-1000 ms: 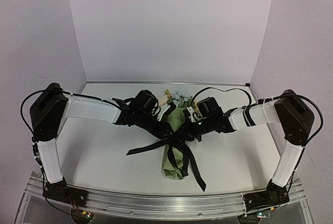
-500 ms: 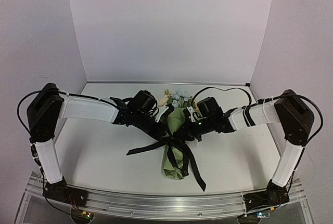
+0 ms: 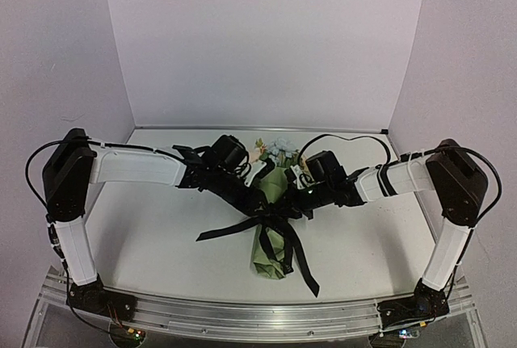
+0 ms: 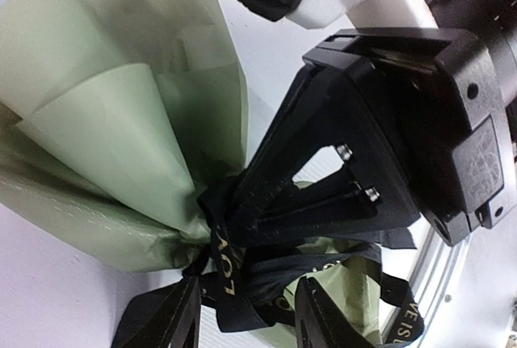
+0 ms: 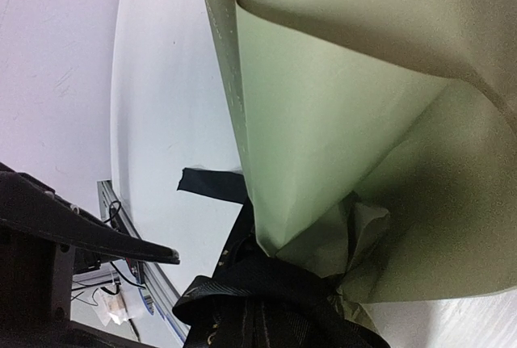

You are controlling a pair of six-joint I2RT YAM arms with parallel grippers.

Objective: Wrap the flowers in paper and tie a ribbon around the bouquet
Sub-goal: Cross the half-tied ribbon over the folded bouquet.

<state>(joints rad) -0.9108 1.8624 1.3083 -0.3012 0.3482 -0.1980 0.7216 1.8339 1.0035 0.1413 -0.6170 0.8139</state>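
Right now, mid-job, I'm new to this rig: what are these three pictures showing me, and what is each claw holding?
Two white-and-black robot arms work over a white table. The wide picture looks down from above and behind them; the other two come from cameras on each wrist. On the table lies a sage green paper cone bouquet, cream and pale blue blooms at its far end, tied with a narrow black lettered ribbon. The right gripper is shut, apparently pinching that ribbon at the knot. The left gripper stands open astride it, holding nothing.
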